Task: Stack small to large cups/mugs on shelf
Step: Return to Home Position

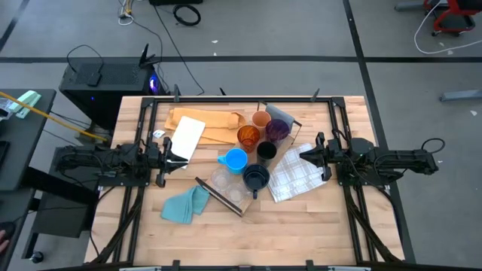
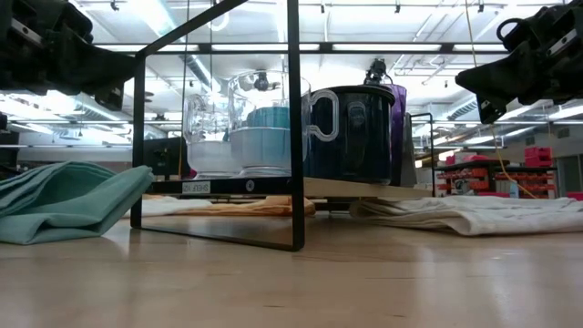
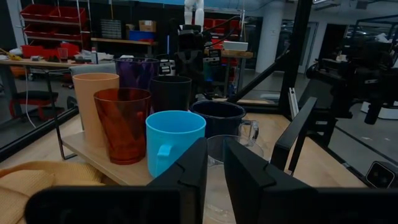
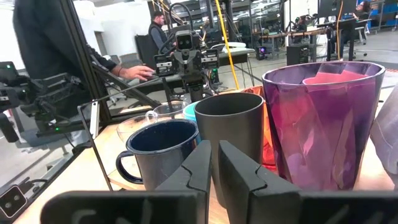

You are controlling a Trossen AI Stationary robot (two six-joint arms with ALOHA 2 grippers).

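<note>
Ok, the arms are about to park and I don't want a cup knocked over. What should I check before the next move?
1. Left pincer empty, fingers together: ok.
2. Right pincer empty, fingers together: ok.
3. Both pincers apart from the shelf: ok.
4. Tan cup, orange cup, purple cup, black cup, blue mug and dark mug upright on the shelf: ok.
5. Clear cups upright at the shelf's end: ok.
6. Cups run small to large: cannot tell.
</note>
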